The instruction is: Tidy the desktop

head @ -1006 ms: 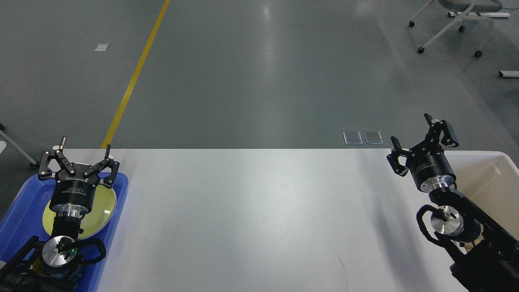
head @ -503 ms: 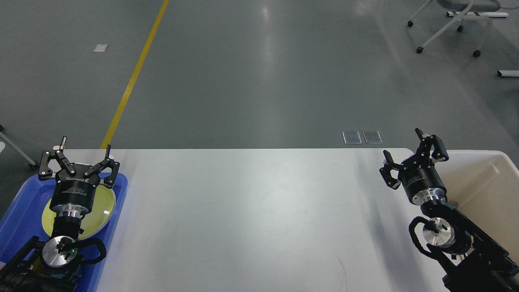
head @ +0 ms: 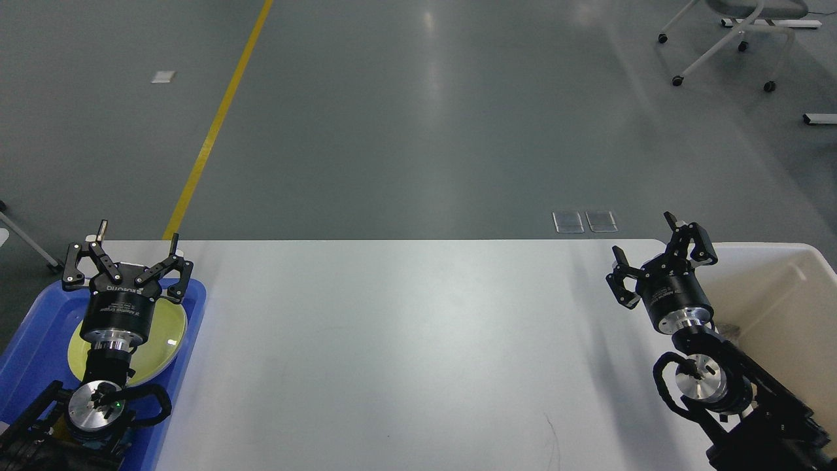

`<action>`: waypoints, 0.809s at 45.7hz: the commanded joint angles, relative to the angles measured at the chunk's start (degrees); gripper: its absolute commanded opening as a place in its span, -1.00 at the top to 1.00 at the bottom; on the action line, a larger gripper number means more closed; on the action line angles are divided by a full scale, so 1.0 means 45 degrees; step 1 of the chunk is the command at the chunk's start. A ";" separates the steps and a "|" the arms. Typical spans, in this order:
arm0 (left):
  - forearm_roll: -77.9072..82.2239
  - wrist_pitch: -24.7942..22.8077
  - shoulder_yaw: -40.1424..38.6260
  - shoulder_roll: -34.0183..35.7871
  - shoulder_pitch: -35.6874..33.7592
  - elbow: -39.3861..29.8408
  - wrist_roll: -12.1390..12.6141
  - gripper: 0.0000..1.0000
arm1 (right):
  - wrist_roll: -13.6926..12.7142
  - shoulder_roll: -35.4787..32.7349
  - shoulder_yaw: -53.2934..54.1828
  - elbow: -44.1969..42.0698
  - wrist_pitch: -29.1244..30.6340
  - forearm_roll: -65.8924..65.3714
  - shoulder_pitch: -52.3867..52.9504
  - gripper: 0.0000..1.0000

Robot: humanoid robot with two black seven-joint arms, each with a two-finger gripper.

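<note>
Blue tray (head: 39,327): far left, holding a yellow-green plate (head: 167,327).
Left gripper (head: 136,237): fingers spread wide, empty, poised above the plate.
Desktop (head: 405,340): white, stretching between both arms.
Right gripper (head: 644,242): fingers apart, empty, tilted left above the desktop's right end.
Cream bin (head: 785,294): far right.

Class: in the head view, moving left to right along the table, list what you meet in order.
Blue tray holding a yellow-green plate → left gripper, open, above the tray → bare white desktop → right gripper, open → cream bin.
</note>
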 commanded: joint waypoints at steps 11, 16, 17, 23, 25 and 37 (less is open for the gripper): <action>-0.0007 0.0000 -0.0014 0.0012 -0.0002 0.0000 0.0000 -0.92 | 0.0151 0.0014 0.0066 0.0238 0.0021 0.0001 0.0037 -1.00; -0.0007 0.0000 -0.0014 -0.0008 -0.0002 0.0000 0.0000 -0.93 | 0.0170 0.0209 0.0086 0.0452 0.0040 0.0059 0.0037 -1.00; 0.0012 0.0000 -0.0014 -0.0008 -0.0002 0.0000 0.0000 -0.92 | 0.0190 0.0306 0.0105 0.0511 0.0040 0.0098 0.0037 -1.00; -0.0007 0.0000 -0.0014 0.0012 -0.0002 0.0000 0.0000 -0.93 | 0.0503 0.0659 0.0105 0.0609 -0.0018 0.0079 0.0018 -1.00; -0.0007 0.0000 -0.0014 -0.0008 -0.0002 0.0000 0.0000 -0.92 | 0.0503 0.0698 0.0086 0.0609 -0.0057 0.0079 -0.0021 -1.00; -0.0007 0.0000 -0.0014 -0.0008 -0.0002 0.0000 0.0000 -0.92 | 0.0367 0.2319 -0.0013 0.0395 -0.0253 0.0078 -0.0197 -1.00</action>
